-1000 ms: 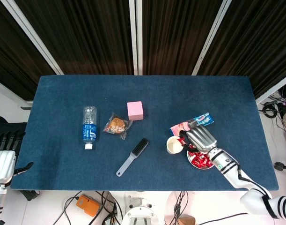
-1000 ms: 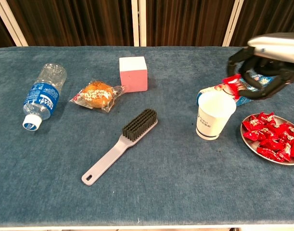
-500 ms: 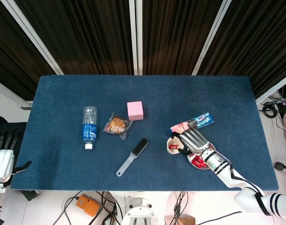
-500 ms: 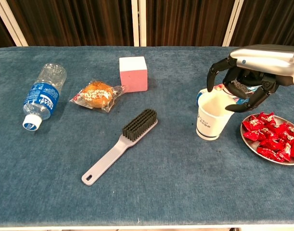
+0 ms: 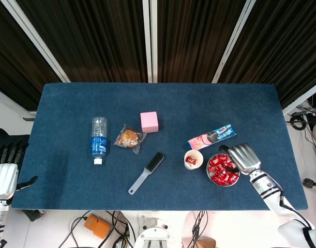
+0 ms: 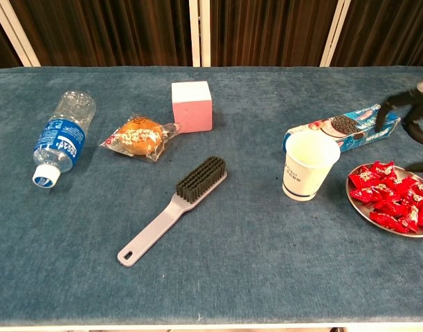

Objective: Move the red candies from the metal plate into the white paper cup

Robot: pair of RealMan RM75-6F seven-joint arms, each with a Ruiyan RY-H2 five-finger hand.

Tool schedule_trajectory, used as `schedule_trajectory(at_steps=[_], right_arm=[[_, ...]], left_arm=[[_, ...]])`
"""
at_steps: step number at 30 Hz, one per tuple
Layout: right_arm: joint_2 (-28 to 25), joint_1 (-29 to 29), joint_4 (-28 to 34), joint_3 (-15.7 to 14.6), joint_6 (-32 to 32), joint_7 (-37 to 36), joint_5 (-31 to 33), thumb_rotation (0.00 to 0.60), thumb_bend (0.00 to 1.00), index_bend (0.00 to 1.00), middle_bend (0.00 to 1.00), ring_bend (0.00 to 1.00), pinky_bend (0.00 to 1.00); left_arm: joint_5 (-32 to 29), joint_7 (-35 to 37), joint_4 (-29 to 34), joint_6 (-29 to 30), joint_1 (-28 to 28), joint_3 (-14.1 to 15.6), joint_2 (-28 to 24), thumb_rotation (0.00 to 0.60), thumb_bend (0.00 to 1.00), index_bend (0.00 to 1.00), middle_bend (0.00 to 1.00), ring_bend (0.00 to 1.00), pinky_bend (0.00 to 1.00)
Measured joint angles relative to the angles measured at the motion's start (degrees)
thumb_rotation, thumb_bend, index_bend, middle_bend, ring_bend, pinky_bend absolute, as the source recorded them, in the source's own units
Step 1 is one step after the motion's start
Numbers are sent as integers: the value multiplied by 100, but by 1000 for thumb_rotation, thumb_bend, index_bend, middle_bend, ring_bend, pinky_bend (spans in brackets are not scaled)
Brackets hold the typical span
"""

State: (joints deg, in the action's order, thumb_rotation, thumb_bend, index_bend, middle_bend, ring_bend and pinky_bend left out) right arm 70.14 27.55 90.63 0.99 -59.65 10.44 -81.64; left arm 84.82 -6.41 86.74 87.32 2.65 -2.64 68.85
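Note:
The white paper cup (image 5: 193, 159) (image 6: 308, 164) stands upright right of the table's centre, and the head view shows one red candy (image 5: 190, 161) inside it. Just right of the cup, the metal plate (image 5: 222, 184) (image 6: 369, 213) holds several red candies (image 5: 222, 169) (image 6: 394, 196). My right hand (image 5: 244, 157) (image 6: 413, 111) hovers at the plate's right rim with fingers spread and nothing in them. Off the table's left edge, my left hand (image 5: 3, 175) hangs open and idle.
A cookie pack (image 5: 212, 136) (image 6: 343, 128) lies just behind the cup and plate. Further left are a grey brush (image 5: 146, 172), a pink block (image 5: 149, 122), a wrapped bun (image 5: 129, 138) and a plastic bottle (image 5: 98, 139) lying on its side.
My right hand held a red candy over the cup, let it fall in, then drew back rightward to the plate's far side. The left hand stayed put.

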Motion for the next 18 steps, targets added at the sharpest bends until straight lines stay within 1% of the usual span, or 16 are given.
schedule_trajectory(at_steps=[6,18], right_arm=[[240,28,-383,-100,362,118,171,600,309,459,805,950,1000],[488,187,-666,-47,724,145,419,600,390,481,805,950,1000]], left_arm=[[21,-22,21,17,-4,12,4,600,0,100,58,0,0],[-26,23,-14,48,-52,18,8,600,0,100,58,0,0]])
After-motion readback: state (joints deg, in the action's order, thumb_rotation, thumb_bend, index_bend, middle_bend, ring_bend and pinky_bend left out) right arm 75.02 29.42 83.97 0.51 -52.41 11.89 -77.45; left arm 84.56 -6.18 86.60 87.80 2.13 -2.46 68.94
